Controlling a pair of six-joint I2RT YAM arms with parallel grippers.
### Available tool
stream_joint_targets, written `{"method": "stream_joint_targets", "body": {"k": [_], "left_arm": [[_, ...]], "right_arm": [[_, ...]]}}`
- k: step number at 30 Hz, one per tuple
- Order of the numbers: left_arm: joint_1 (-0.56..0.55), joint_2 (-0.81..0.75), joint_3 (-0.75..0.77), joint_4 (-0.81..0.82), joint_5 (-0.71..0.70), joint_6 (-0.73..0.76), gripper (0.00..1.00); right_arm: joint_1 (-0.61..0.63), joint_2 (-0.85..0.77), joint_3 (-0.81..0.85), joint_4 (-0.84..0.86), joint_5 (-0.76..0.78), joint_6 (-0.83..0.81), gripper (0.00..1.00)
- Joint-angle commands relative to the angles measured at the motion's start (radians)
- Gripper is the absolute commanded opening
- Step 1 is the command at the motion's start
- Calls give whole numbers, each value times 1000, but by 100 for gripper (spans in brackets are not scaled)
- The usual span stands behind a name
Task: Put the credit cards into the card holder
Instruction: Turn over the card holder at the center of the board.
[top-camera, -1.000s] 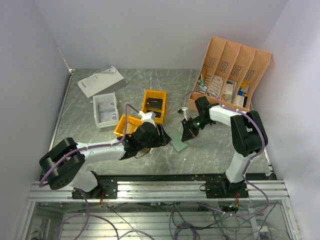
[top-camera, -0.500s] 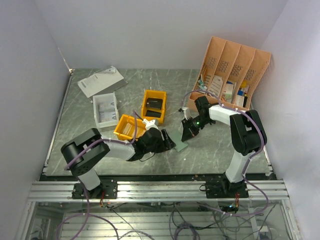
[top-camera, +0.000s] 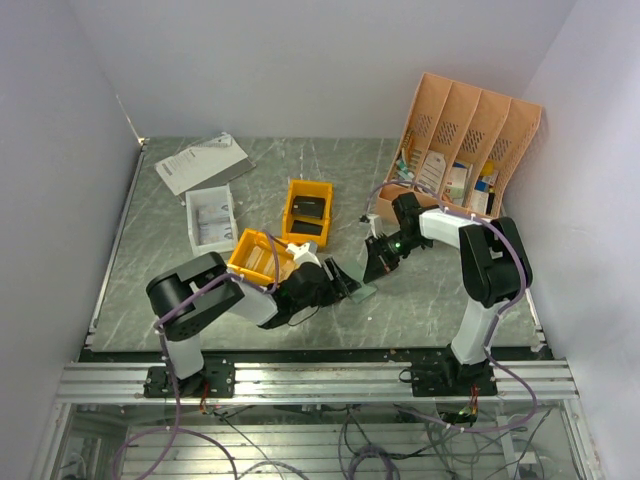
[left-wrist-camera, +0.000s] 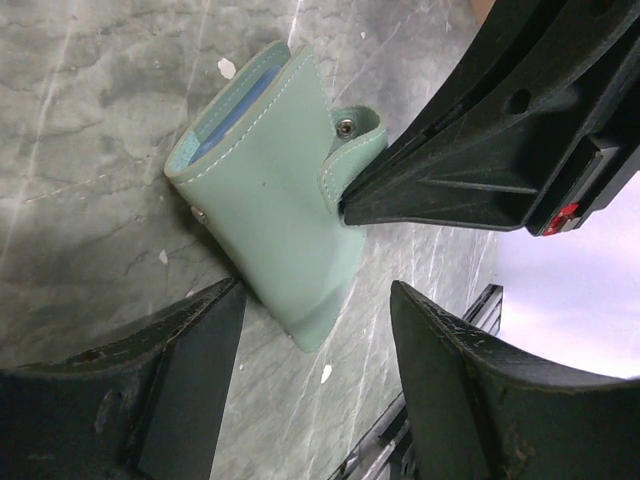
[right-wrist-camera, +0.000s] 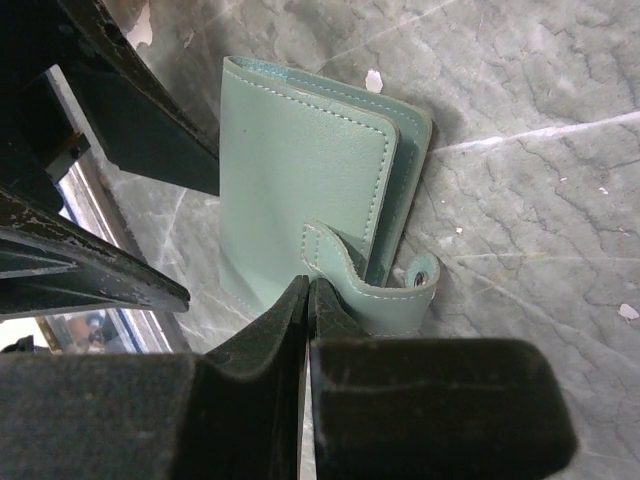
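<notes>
Broadly, the grey-green marbled table (top-camera: 430, 310) carries everything, and the card holder (top-camera: 360, 291) lies flat on it near the middle, between the two arms. The peach desk organiser (top-camera: 470, 140) stands well beyond the card holder and to its right; the cards and packets in its slots bear print too small to read. A printed paper sheet (top-camera: 200, 162) lies far beyond the card holder to the left, its lines likewise unreadable. A white tray (top-camera: 192, 222) sits well to the left of the card holder. One orange bin (top-camera: 288, 210) lies beyond the card holder to the left, with a dark item in it, and a second orange bin (top-camera: 240, 262) is near its left side. The card holder's cover is slightly ajar, showing light blue at one edge, and its strap (left-wrist-camera: 350, 150) curls loose with the metal snap (left-wrist-camera: 345, 127) exposed. The left gripper (left-wrist-camera: 315, 310) stands wide, its fingers (left-wrist-camera: 200, 350) straddling the card holder's near end without pinching it. The right gripper (right-wrist-camera: 308, 290) is clenched tight with the strap pinched between its pointed tips.
</notes>
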Motion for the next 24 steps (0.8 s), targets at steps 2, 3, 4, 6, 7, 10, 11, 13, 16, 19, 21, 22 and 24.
{"method": "stream_joint_targets", "body": {"k": [2,3,4,6,7,10,11,13,16,19,21,22,24], "left_arm": [[-9,64,29,-28,-66,5,70],[-10,72,34,-28,-69,7,68],[-10,79,36,-20,-71,8,64],[-10,91,34,14,-83,13,58],[-10,94,33,30,-91,18,56],[-11,106,51,52,-99,47,47],[-10,106,62,42,-98,60,46],[-10,106,93,15,-100,84,43],[-11,107,127,-25,-108,117,36],[-10,101,151,-62,-112,151,22],[-10,85,169,-98,-108,187,17],[-11,72,175,-120,-104,206,16],[-12,38,191,-164,-102,272,14]], "right_arm": [[-13,62,-13,10,131,-37,1],[-13,64,-11,8,130,-40,1],[-14,67,-11,8,130,-39,1],[-15,66,-11,7,128,-39,1],[-15,67,-10,6,128,-39,1],[-14,68,-9,5,125,-41,1],[-14,68,-9,4,124,-42,1],[-13,70,-9,2,122,-43,1],[-14,66,-5,-2,116,-48,1],[-17,52,-1,-9,102,-54,1],[-32,36,6,-20,70,-67,2],[-48,24,11,-28,48,-76,3],[-80,-7,25,-64,-26,-112,4]]}}
